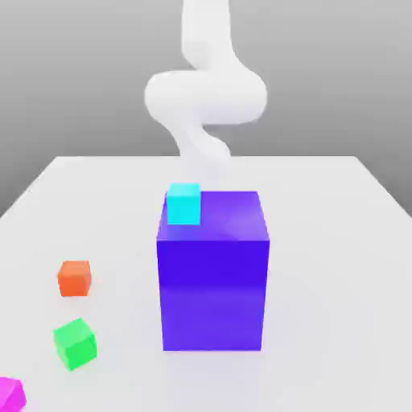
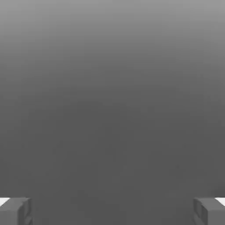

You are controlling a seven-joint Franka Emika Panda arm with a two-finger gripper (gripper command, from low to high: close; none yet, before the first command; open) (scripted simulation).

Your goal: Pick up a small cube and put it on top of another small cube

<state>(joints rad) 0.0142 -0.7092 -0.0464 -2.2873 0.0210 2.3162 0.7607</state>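
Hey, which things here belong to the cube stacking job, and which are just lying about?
For the job:
- magenta cube
- possibly the cyan cube, as its partner

Probably just lying about:
- orange cube
- green cube
- big blue-violet block, beneath the cyan cube

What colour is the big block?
The big block is deep blue-violet, best seen in the exterior view.

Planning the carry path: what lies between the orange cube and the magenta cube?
The green cube, in the exterior view.
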